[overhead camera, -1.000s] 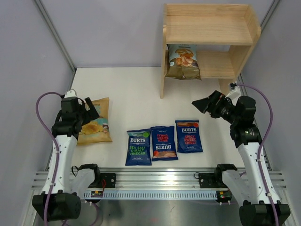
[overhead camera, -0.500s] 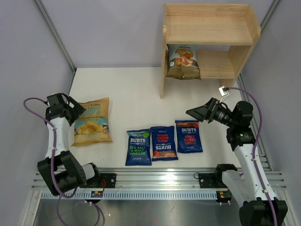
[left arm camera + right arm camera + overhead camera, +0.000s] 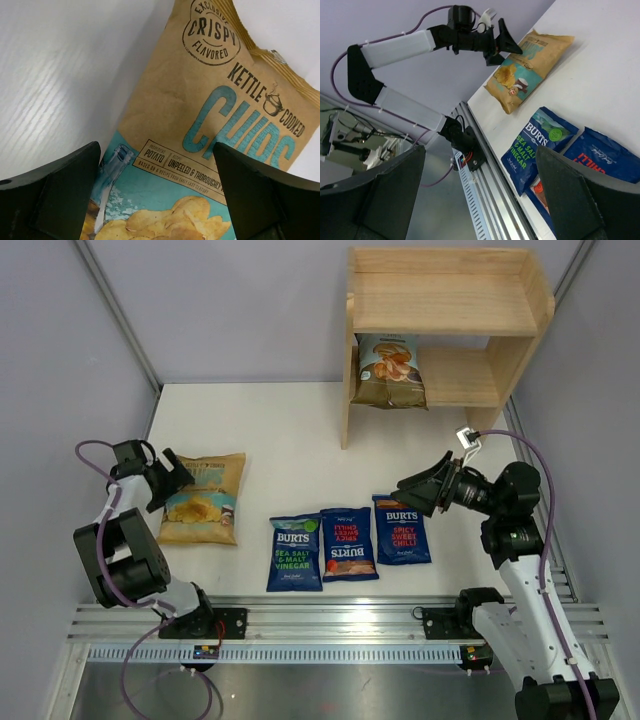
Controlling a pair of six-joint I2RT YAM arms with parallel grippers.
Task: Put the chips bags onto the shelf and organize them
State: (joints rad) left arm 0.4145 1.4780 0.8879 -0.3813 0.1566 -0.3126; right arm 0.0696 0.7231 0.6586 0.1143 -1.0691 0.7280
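Observation:
The tan-and-teal "CHIPS" bag (image 3: 205, 500) lies flat at the table's left. My left gripper (image 3: 167, 480) is at its upper left edge and open. In the left wrist view the bag (image 3: 200, 115) fills the space between the spread fingers (image 3: 60, 195); contact cannot be told. Three dark-blue BURTS bags (image 3: 296, 553), (image 3: 347, 543), (image 3: 401, 528) lie side by side at front centre. My right gripper (image 3: 418, 486) hangs open and empty just above and right of the right-hand one. A light-blue-and-olive bag (image 3: 390, 370) stands on the lower tier of the wooden shelf (image 3: 445, 300).
The shelf stands at the back right, its top tier bare. The right wrist view looks left across the table to the left arm (image 3: 405, 45), the tan bag (image 3: 530, 65) and the sea-salt BURTS bag (image 3: 540, 145). A metal rail (image 3: 330, 625) runs along the near edge.
The left arm has folded down and back, and its gripper now points at the tan bag's left edge; the bag has shifted slightly right. The right gripper has moved left toward the blue bags.

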